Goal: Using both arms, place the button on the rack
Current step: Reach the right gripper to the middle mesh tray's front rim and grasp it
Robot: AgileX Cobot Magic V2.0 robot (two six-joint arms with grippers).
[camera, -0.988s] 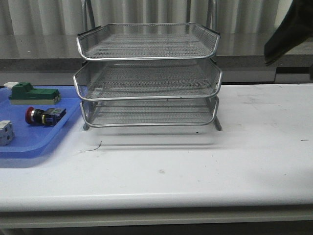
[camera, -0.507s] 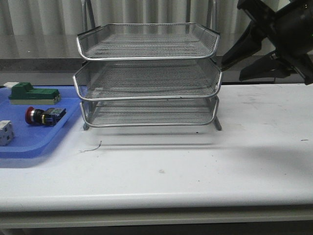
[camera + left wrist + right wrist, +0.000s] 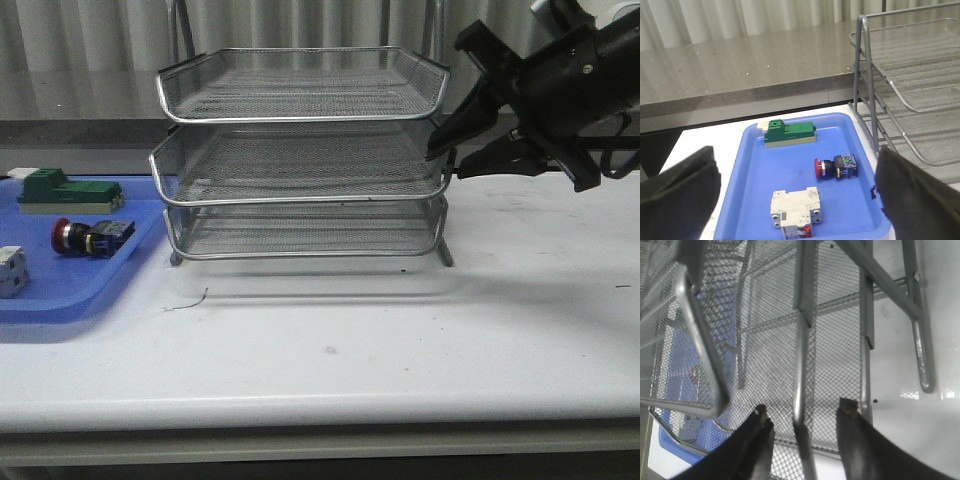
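Note:
The button [image 3: 90, 238], red-headed with a black and blue body, lies on its side in the blue tray [image 3: 80, 290] at the left. In the left wrist view the button [image 3: 836, 167] lies between my left gripper's [image 3: 796, 156] wide-open fingers, well below them. My left gripper is out of the front view. The silver three-tier rack [image 3: 300, 150] stands mid-table. At the rack's right side is my right gripper [image 3: 446, 163], open. In the right wrist view a rim wire [image 3: 800, 365] of the rack passes between its fingers [image 3: 804, 411].
A green block [image 3: 65, 190] and a white cube-like part [image 3: 10, 270] share the blue tray [image 3: 755, 165] with the button. A grey counter and curtain run behind the white table [image 3: 400, 340]. A thin bit of wire lies in front of the rack.
My right arm has come down and leftward from the upper right corner to the rack's right side, its open fingers now at the middle tray's rim. The button and tray have not moved.

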